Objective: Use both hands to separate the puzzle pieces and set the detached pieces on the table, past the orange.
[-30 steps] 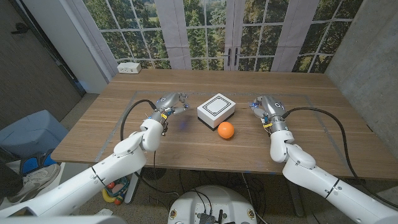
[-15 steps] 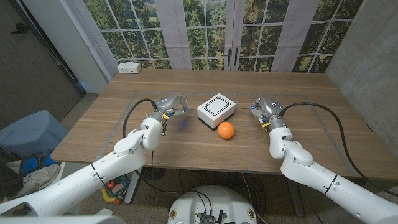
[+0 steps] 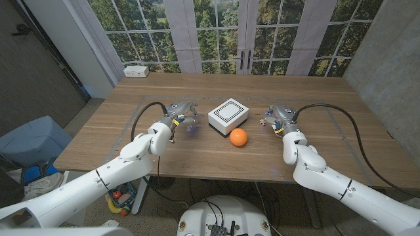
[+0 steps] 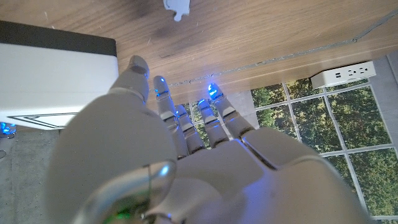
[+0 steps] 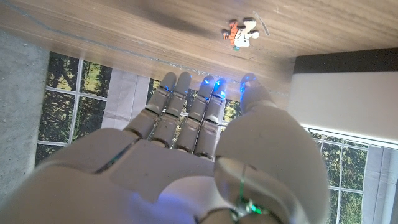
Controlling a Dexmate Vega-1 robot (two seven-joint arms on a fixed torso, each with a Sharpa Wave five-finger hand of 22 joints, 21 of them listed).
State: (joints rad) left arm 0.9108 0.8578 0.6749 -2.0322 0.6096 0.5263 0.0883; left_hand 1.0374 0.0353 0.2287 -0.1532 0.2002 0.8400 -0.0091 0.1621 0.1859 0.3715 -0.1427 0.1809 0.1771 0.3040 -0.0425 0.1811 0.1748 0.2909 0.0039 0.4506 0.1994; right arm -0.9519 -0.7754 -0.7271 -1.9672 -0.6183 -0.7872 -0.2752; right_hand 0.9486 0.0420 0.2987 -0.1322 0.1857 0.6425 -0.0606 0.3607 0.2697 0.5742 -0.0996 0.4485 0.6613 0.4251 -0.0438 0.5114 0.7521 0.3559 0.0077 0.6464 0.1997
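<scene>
A small white puzzle piece (image 4: 177,7) lies on the wood just past the fingertips of my left hand (image 4: 180,143). In the head view that hand (image 3: 178,113) hovers left of a white box (image 3: 228,115), fingers spread, holding nothing. A second piece, orange and white (image 5: 242,32), lies on the table beyond my right hand (image 5: 199,124). My right hand (image 3: 278,117) sits right of the box, fingers straight and apart, also holding nothing. The orange (image 3: 238,136) rests in front of the box, between the two hands.
The white box (image 4: 56,81) with a black square outline on top and a black base stands mid-table. A white power strip (image 3: 136,71) lies at the far left corner. Cables run from both wrists across the table. Windows stand behind the far edge.
Both hands have drifted slightly inward toward the white box and a little nearer to me. The box and the orange have not moved.
</scene>
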